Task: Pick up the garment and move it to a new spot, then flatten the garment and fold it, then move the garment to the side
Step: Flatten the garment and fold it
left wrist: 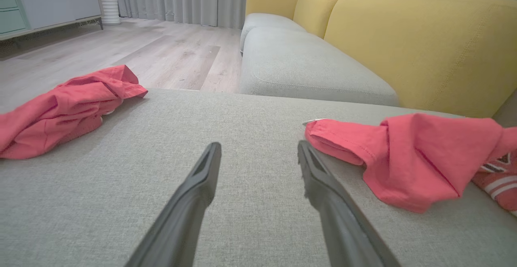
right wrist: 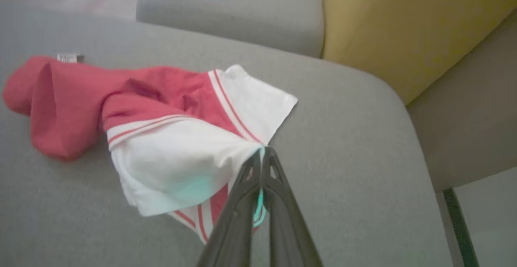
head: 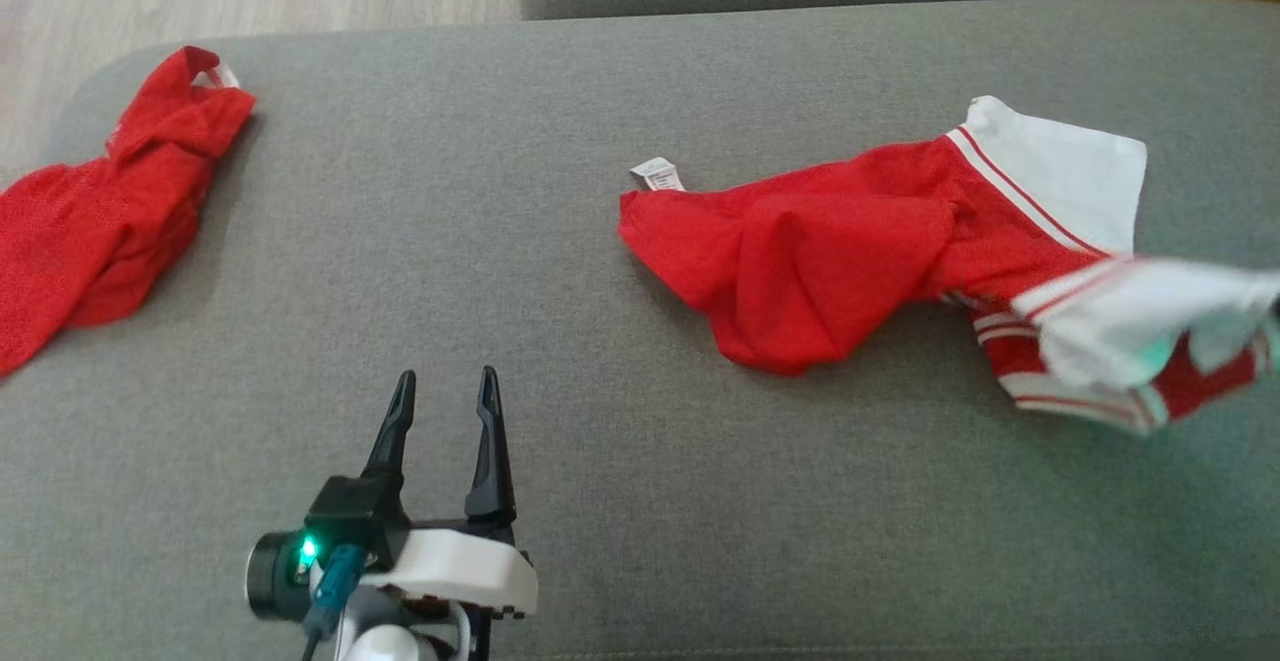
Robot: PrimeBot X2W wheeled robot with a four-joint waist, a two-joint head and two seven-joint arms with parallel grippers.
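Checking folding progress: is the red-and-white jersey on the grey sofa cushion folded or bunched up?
Bunched up: the red-and-white jersey lies in crumpled humps, its white edge pinched in the shut right claw.

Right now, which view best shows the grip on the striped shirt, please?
Right wrist view: right end effector pinches the shirt by its white sleeve. Head view blurs it; left wrist view shows red folds.

Grey couch seat [head: 500,271]: garment [head: 820,261], red cloth [head: 90,231]

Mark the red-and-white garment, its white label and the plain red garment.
red-and-white garment [head: 800,251], head view, on its bunched red middle.
white label [head: 658,175], head view, middle of the tag.
plain red garment [head: 100,231], head view, on its crumpled middle.
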